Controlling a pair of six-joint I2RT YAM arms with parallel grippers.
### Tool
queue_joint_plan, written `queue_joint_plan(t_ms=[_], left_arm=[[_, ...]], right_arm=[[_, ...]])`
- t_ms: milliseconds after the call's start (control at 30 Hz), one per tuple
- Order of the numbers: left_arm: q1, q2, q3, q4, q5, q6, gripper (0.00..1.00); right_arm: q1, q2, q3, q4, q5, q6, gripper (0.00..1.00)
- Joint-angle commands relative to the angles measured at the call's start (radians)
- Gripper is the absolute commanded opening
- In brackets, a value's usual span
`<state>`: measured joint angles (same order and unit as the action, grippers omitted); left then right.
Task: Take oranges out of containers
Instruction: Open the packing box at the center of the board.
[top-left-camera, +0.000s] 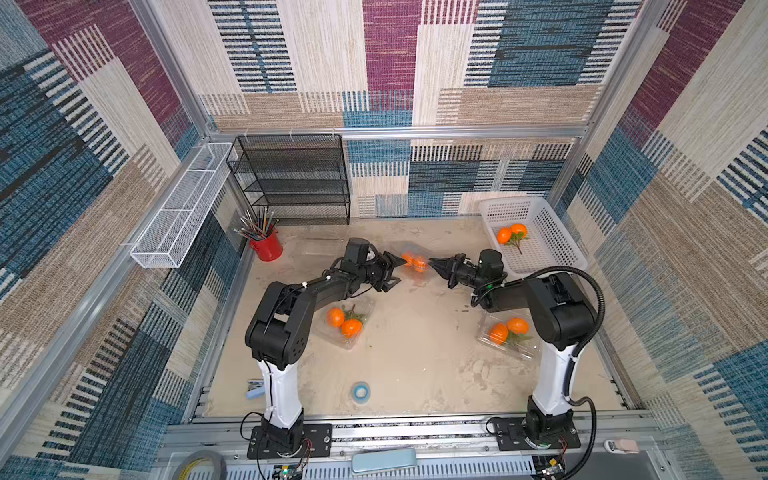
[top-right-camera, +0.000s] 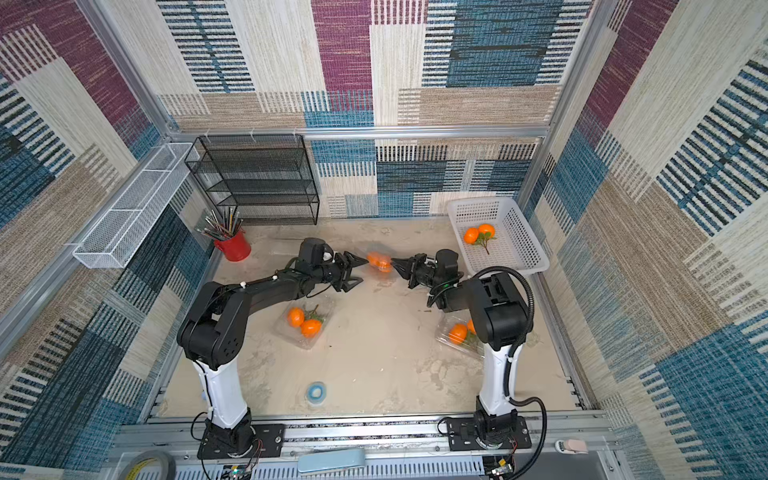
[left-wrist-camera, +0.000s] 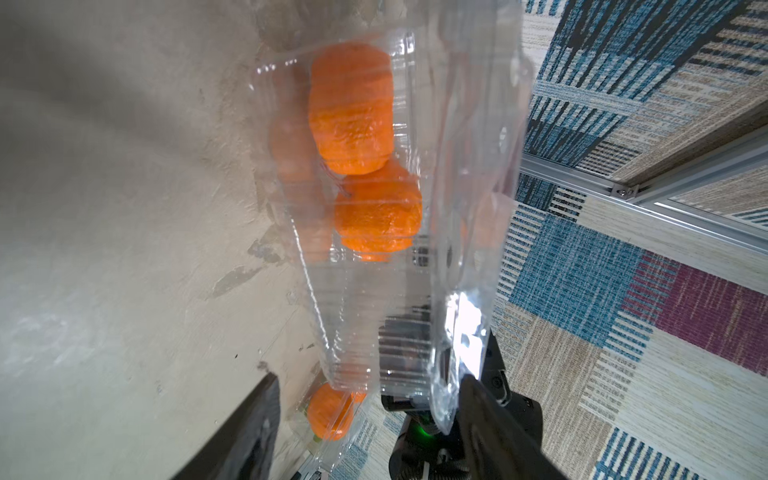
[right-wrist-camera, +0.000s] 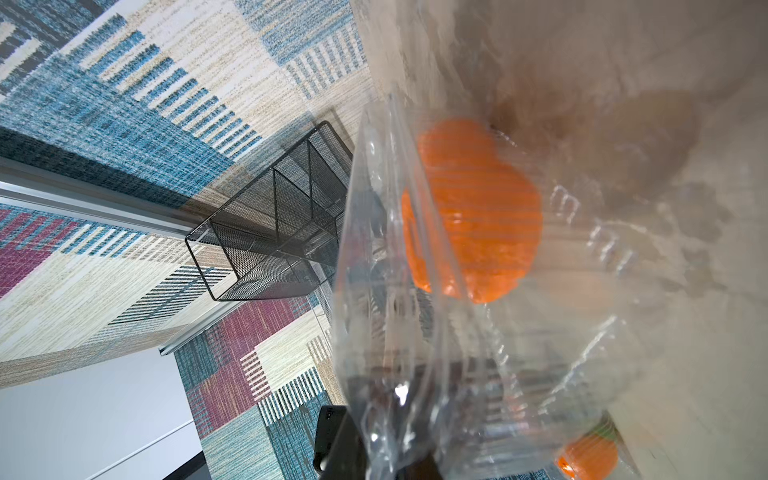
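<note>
Oranges (top-left-camera: 411, 261) sat inside the container (left-wrist-camera: 361, 316), its rim pinched by the right gripper (top-left-camera: 433, 262); opposite, the left gripper (top-left-camera: 400, 271), jaws spread, seemingly pried its lid (left-wrist-camera: 469, 166).

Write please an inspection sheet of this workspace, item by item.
Surface: beige table, stained.
Job's things: mid container between the grippers, two oranges inside; left container and right container, two oranges each; basket with two loose oranges.
Clutter: red cup of brushes; tape roll; black rack; wire trough.
Grippers: left gripper open, a fingertip at the mid container; right gripper shut on its edge.
Cables: black hose loops free; thin wires in front.
Surroundings: patterned walls; metal frame.
</note>
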<state>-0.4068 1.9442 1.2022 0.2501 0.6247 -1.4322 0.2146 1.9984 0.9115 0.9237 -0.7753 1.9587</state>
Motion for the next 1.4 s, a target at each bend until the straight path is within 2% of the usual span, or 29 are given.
queue_joint_plan(t_ms=[0, 767, 967, 1367], left_arm=[[-0.001, 0.005, -0.001, 0.023, -0.009, 0.005, 0.69], [-0.018, 0.043, 0.018, 0.032, -0.013, -0.008, 0.69], [-0.026, 0.043, 0.015, 0.014, -0.017, -0.007, 0.69], [-0.03, 0.03, 0.0, -0.076, -0.024, 0.015, 0.68]], right_arm=[[0.001, -0.006, 0.004, 0.035, -0.01, 0.005, 0.15], [0.036, -0.011, 0.004, 0.025, -0.039, -0.002, 0.15], [0.057, -0.017, 0.006, 0.082, 0.007, 0.073, 0.15], [0.088, -0.023, 0.053, 0.065, 0.078, 0.133, 0.16]])
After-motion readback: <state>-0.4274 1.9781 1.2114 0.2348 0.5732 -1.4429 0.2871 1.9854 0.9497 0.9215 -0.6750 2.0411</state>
